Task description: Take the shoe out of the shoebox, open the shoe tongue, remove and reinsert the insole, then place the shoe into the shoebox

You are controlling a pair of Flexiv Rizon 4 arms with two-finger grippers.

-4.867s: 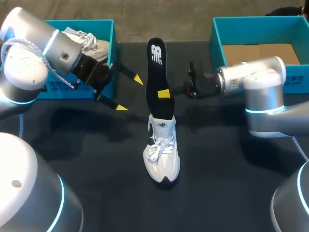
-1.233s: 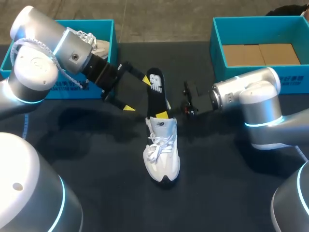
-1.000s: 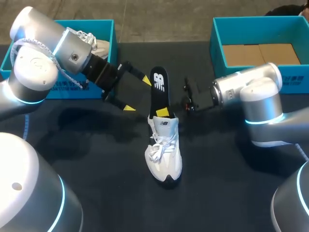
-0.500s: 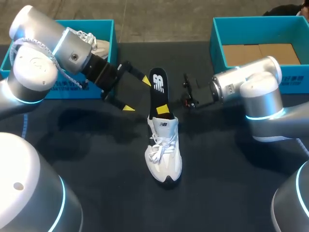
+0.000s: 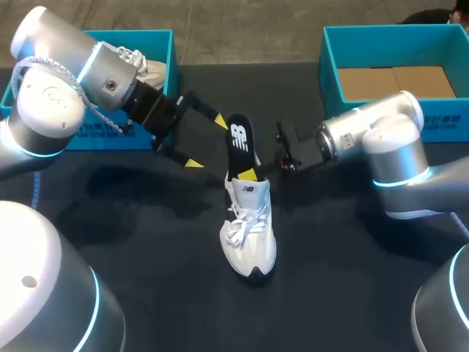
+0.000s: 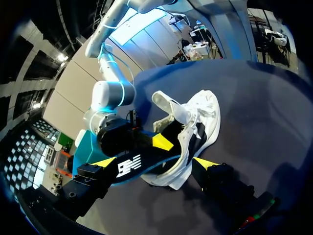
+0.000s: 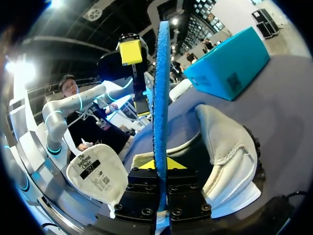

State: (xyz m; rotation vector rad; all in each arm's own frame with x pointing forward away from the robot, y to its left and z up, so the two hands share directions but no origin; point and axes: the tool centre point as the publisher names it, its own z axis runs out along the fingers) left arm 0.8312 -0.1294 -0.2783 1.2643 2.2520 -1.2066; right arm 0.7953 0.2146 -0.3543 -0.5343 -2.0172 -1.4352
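A white shoe (image 5: 248, 227) stands on the black table, toe toward me. A black insole (image 5: 239, 147) rises out of its opening, toe end down inside. My right gripper (image 5: 249, 174) is shut on the insole just above the collar. In the right wrist view the insole (image 7: 160, 93) shows edge-on between the shut gripper (image 7: 159, 165), with the tongue (image 7: 98, 174) folded out to one side. My left gripper (image 5: 207, 142) stands open beside the insole's top. In the left wrist view the insole (image 6: 129, 166) lies across the gap of that gripper (image 6: 154, 162), with the shoe (image 6: 200, 122) beyond.
A teal shoebox (image 5: 163, 44) at the back left holds another white shoe (image 5: 135, 62). A second teal box (image 5: 330, 59) with a cardboard floor stands at the back right. Bare black tabletop (image 5: 146, 257) lies in front of the shoe.
The right gripper's fingers have closed tight on the insole. The insole has sunk a little lower toward the shoe. The left arm has kept still.
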